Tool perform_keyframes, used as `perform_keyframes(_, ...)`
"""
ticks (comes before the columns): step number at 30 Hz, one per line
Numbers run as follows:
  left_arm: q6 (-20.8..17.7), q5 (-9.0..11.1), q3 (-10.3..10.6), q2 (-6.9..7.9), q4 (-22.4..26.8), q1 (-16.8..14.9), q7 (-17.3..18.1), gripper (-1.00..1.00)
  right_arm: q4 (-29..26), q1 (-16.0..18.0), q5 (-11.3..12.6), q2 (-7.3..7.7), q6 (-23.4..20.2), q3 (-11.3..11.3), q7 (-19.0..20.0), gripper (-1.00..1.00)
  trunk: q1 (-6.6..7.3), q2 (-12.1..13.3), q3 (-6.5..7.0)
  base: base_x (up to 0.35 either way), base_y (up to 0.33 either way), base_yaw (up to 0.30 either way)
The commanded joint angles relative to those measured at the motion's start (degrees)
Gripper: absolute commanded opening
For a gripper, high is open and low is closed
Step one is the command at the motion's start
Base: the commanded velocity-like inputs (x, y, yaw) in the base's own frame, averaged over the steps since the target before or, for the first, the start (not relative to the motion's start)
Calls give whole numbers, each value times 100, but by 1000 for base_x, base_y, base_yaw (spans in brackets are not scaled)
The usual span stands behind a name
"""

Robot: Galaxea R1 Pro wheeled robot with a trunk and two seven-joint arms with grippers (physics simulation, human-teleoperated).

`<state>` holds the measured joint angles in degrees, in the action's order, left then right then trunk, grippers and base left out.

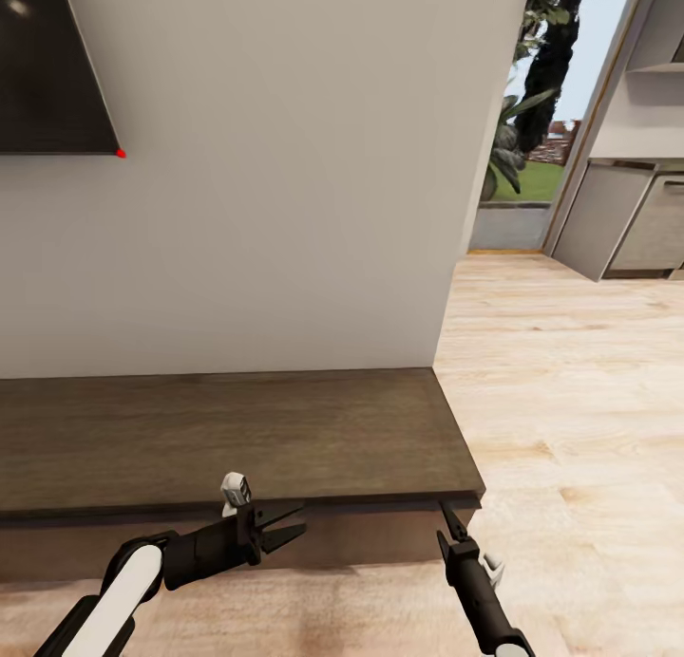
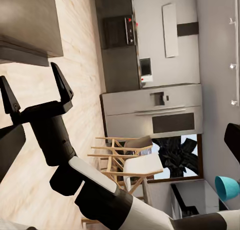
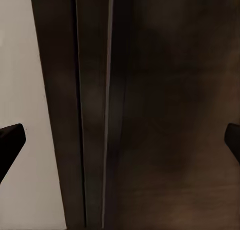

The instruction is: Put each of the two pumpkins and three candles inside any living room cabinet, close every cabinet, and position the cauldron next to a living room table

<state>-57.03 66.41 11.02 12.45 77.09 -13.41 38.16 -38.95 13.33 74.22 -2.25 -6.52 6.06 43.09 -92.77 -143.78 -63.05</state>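
The long low dark-brown cabinet [image 1: 237, 439] stands against the pale wall, and its top is bare. Its front [image 1: 361, 534] looks flush and closed. My left gripper [image 1: 285, 527] hangs open in front of the cabinet front, fingers pointing right. My right gripper [image 1: 445, 524] is open and empty just below the cabinet's right front corner, also seen in the left wrist view as my right gripper [image 2: 37, 90]. Close before the right gripper is dark cabinet wood [image 3: 165, 115] with a seam. The pumpkins, candles and cauldron are out of view.
A dark screen [image 1: 47, 59] hangs on the wall above the cabinet at left. Pale wood floor [image 1: 570, 401] opens to the right past the wall's corner toward grey kitchen units [image 1: 627, 220]. Wooden chairs [image 2: 125, 160] stand by the kitchen.
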Motion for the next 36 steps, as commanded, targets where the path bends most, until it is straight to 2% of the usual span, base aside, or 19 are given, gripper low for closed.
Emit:
perform_keyframes(1,-18,4,5,4,-2,-4,16,100,2,3,49,-4,-60,15,38,100,-1,-3,-27,0,0,0)
perform_keyframes(5,-18,4,5,3,-1,-4,16,100,2,3,-77,-5,-60,-34,90,100,-12,-9,-115,0,0,0)
perform_keyframes(10,-18,4,6,8,-1,-4,16,100,5,3,-215,-11,-60,-66,281,100,-12,-9,-115,0,0,0)
perform_keyframes(36,-18,4,43,3,-1,-4,16,100,2,3,-276,-12,-60,-70,322,100,-12,-9,-115,44,0,0)
